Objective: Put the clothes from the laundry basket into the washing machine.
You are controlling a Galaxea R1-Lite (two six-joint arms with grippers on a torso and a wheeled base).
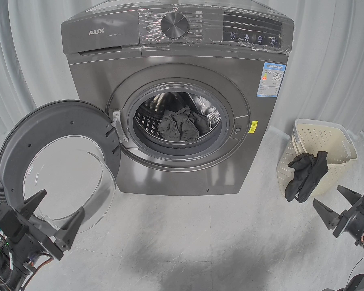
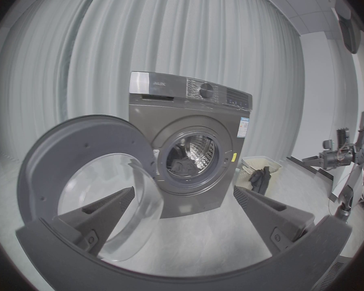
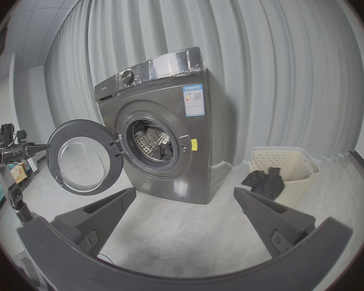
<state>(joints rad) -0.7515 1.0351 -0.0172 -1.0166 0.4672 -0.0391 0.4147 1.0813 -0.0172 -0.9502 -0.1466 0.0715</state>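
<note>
Head view, floor-level scene.

Washing machine (image 1: 178, 102): grey front-loader, centre of frame, its round door (image 1: 48, 120) swung fully open toward lower left. Drum mouth is exposed. One dark garment in the drum (image 1: 180, 124) lies bunched at the lower front of the opening.

Laundry basket (image 1: 331, 140): cream, perforated, on the floor (image 1: 210, 231) at right of frame, just beside the machine's right-hand corner. A second dark garment on the basket (image 1: 307, 174) is draped over the near rim and hangs down the outside wall, with its lower end close to the floor.

Left gripper (image 1: 60, 202): lower left corner of frame, fingers spread wide, nothing between them. It sits in front of the door's glass bowl, well apart from both garments. The left wrist view looks between the fingers (image 2: 109, 207) at the open drum, well beyond them.

Right gripper (image 1: 327, 195): lower right of frame, fingers likewise spread and holding nothing. The hanging garment is near it, up and to the left of the fingertips, and is not touched. In the right wrist view the garment (image 3: 267, 182) and basket lie beyond the gripper, clear of its fingers.

Pale pleated curtain (image 1: 28, 41) runs behind everything.
</note>
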